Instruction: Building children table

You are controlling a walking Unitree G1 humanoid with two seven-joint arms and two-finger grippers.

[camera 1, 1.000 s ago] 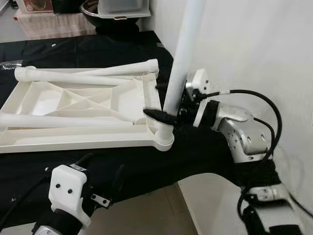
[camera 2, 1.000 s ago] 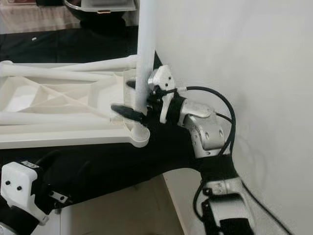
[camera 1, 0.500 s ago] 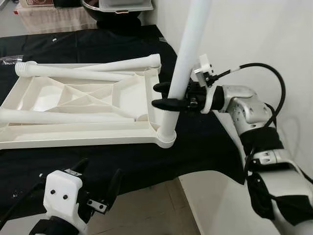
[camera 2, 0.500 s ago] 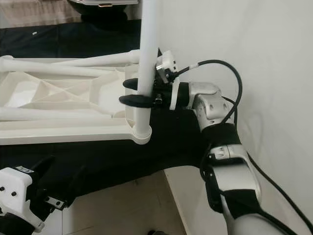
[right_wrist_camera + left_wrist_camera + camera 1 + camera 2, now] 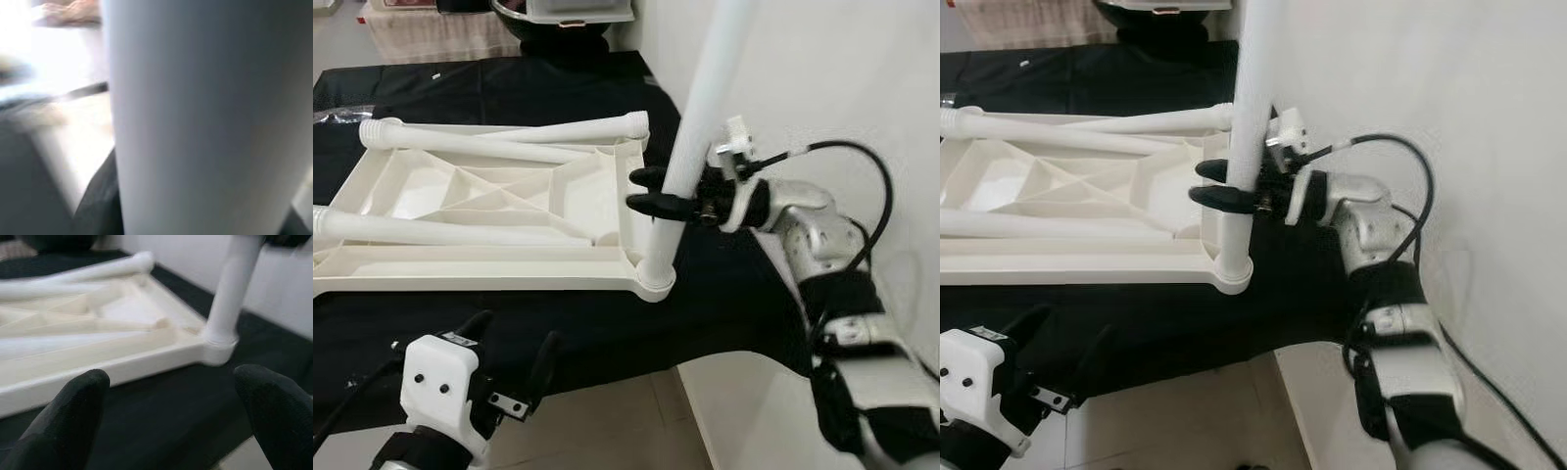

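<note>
Table top: one white plastic table top (image 5: pixel 489 211) lies upside down on a black cloth (image 5: pixel 509 93), its ribbed underside facing up.
Legs, counted: four white tube legs. One upright leg (image 5: pixel 690 147) stands in the corner socket (image 5: pixel 656 279) at the near right corner of the table top, tilted a little. Three loose legs (image 5: pixel 499 147) lie across the underside: two at the far edge, crossing toward the far right corner, and one along the near side.
Right gripper: the right gripper (image 5: pixel 661 191) reaches in from the right and pinches the upright leg partway up, one black finger on each side of the tube. In the right wrist view the tube sits close against the camera, blurred.
Left gripper: the left gripper (image 5: pixel 514 348) is held above the cloth, near its near edge, apart from the table top, its two black fingers (image 5: pixel 63 426) spread with nothing between them.
Writing: no lettering can be read on any part.
Surface: the black cloth drapes over its support's near edge; pale floor (image 5: pixel 607 421) below.
Room: a plain white wall (image 5: pixel 842 88) rises on the right, beside the upright leg. At the far end sit a dark bowl-like item and a pale container (image 5: pixel 578 10).
</note>
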